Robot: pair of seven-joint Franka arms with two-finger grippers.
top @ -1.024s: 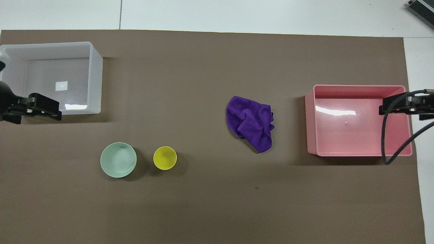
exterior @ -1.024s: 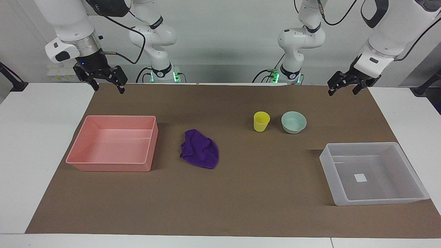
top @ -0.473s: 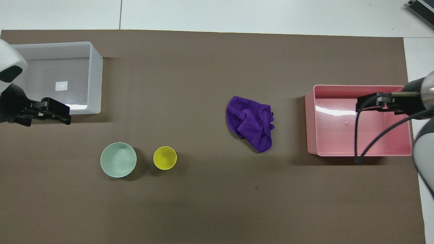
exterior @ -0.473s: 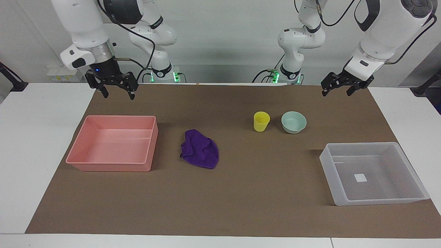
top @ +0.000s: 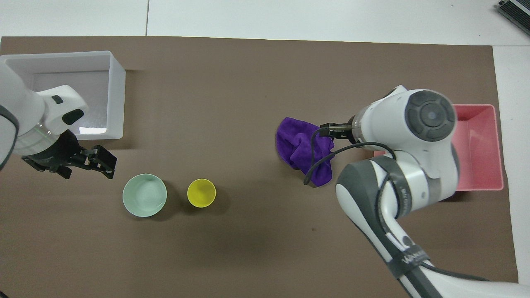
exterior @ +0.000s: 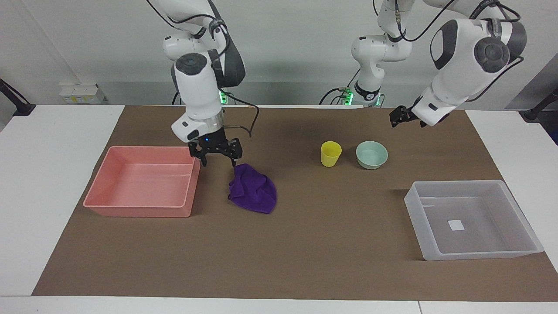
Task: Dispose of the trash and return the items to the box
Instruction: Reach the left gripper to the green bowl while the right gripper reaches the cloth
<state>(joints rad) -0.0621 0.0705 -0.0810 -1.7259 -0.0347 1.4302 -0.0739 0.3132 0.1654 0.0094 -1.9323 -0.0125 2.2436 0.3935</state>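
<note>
The purple rag (exterior: pixel 253 188) lies crumpled on the brown mat beside the pink tray; it also shows in the overhead view (top: pixel 304 149). My right gripper (exterior: pixel 217 160) is open and in the air, near the rag's edge nearest the robots, between rag and pink tray; in the overhead view it is in sight. The yellow cup (exterior: pixel 331 153) (top: pixel 201 193) and the mint-green bowl (exterior: pixel 371 155) (top: pixel 144 195) stand side by side. My left gripper (exterior: pixel 405 121) (top: pixel 100 161) is open, in the air over the mat near the bowl. The translucent box (exterior: pixel 479 237) (top: pixel 118 95) holds nothing.
The pink tray (exterior: pixel 144 210) (top: pixel 480 153) sits at the right arm's end of the mat, with nothing in it. The brown mat (exterior: pixel 331 244) covers most of the white table.
My right gripper has swung from over the pink tray's end of the table down toward the rag's edge. My left gripper has moved toward the bowl and cup.
</note>
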